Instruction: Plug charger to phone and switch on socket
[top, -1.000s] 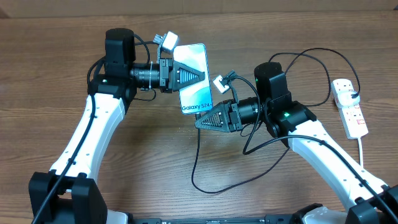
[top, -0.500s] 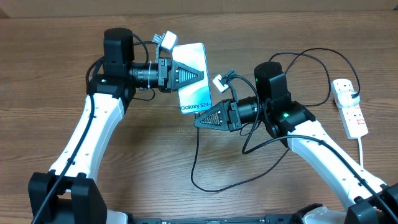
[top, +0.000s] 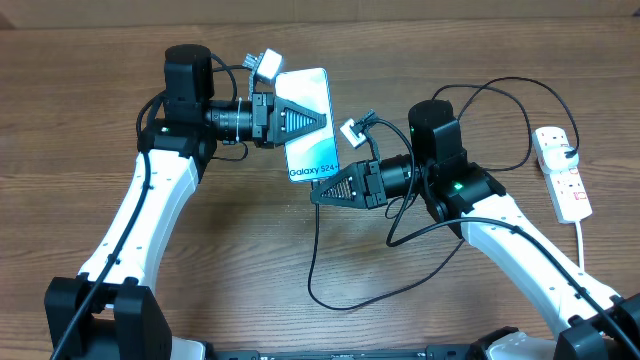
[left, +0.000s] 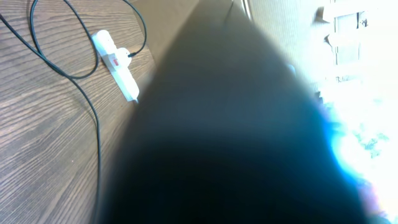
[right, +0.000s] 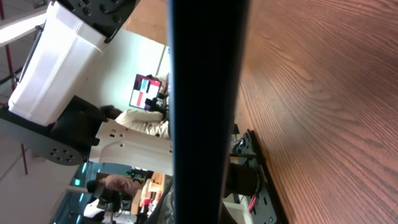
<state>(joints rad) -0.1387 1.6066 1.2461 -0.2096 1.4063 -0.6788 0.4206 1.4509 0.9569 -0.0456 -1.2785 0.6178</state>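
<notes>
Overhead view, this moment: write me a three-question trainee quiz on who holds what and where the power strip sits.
1. True or false: the left gripper is shut on the phone.
2. Where is the socket? A) under the phone B) on the table, beside the right arm C) beside the left arm's base
3. What thin black thing runs from the tip of the right gripper down into a loop on the table?
Key: 1 true; 2 B; 3 the charger.
</notes>
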